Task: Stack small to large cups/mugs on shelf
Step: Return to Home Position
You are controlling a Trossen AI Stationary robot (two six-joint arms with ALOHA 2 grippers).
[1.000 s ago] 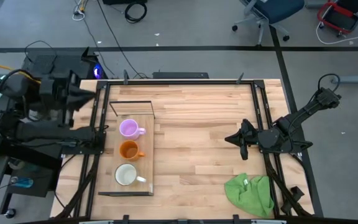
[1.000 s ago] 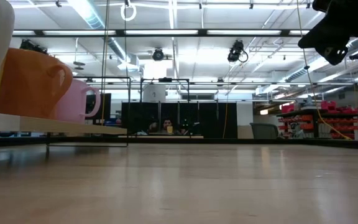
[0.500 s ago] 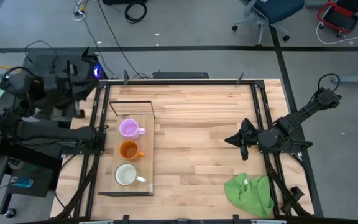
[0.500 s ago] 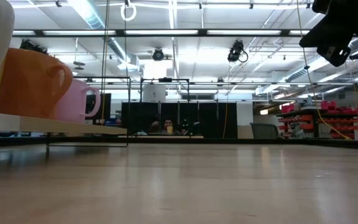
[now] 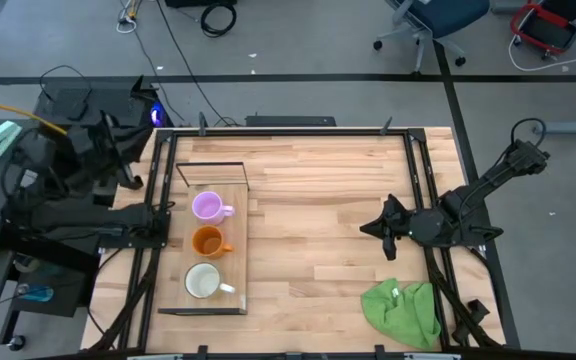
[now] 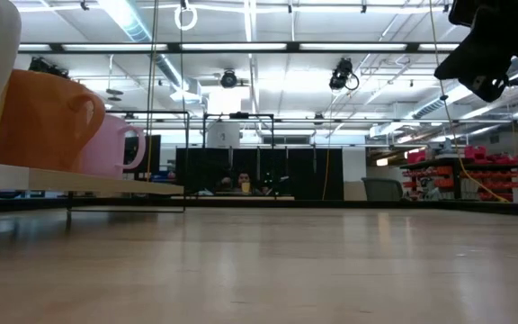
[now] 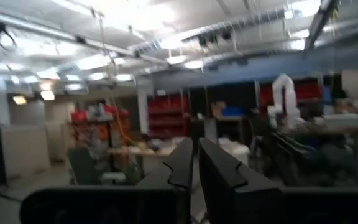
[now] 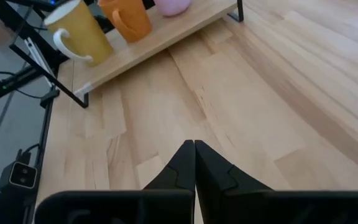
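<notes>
Table: a butcher-block tabletop (image 5: 318,190) of pale wood strips, with black frame rails along its edges.
Shelf: a long light-wood shelf (image 5: 232,262) with a thin black wire frame at its ends. It stands on the table's left side and runs from near to far.
Mugs: three stand upright in a row on the shelf, each apart from the next. The light purple mug (image 5: 206,207) is farthest, the orange mug (image 5: 207,241) is in the middle and the yellow mug (image 8: 79,28) is nearest (from above it shows only its white inside). All the handles are turned toward the table's middle.
Cloth: a green cloth (image 5: 401,311) lies crumpled at the near right corner.
My right claw (image 8: 194,144): it hangs above the table's right part, well apart from the shelf and pointing toward it. The fingers are pressed together on nothing.
My left claw (image 7: 195,144): it is off the table, past its left edge, and faces level into the room. The fingers are drawn together with only a thin slit between them, and they hold nothing.
Room: the grey floor (image 5: 298,50) has dark lines and loose cables. A blue office chair (image 5: 438,15) and a red cart (image 5: 546,25) stand beyond the far edge. Long ceiling lights (image 6: 241,47) run overhead, and red storage bins (image 6: 443,171) stand far back.
</notes>
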